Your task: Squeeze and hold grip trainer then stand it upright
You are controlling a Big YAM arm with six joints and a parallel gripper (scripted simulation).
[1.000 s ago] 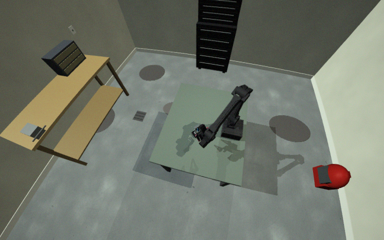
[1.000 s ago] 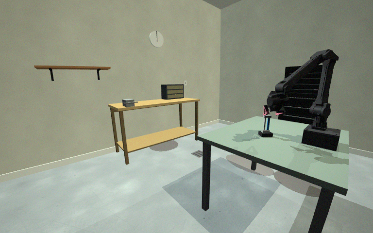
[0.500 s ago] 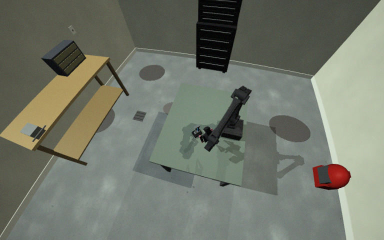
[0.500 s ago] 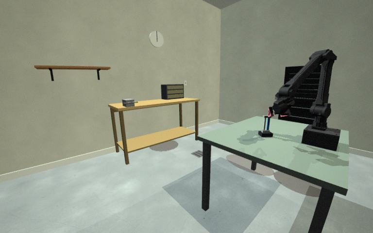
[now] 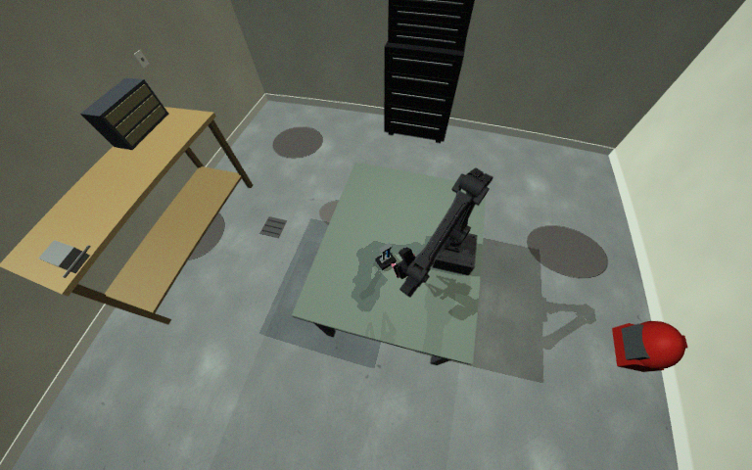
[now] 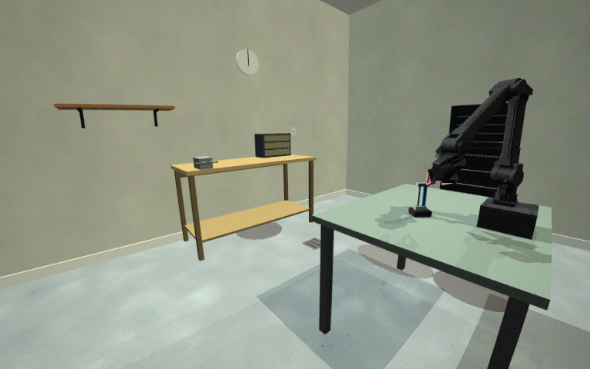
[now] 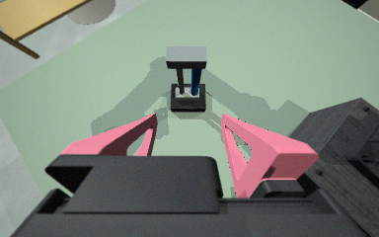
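Observation:
The grip trainer [image 7: 187, 79] stands upright on the green table, with a black base, a grey top cap, a thin dark bar on the left and a thicker blue bar on the right. It also shows in the exterior view [image 6: 420, 200] and the top view [image 5: 386, 258]. My gripper [image 7: 189, 118] has pink fingers, is open and empty, and points at the trainer from a short distance, level with its upper part. Its fingertips stop short of the bars. In the exterior view the gripper [image 6: 434, 179] is just right of the trainer's top.
The arm's black base [image 6: 507, 216] stands on the table to the right of the trainer. A wooden workbench [image 6: 243, 191] stands by the far wall and a black drawer cabinet [image 5: 424, 66] behind the table.

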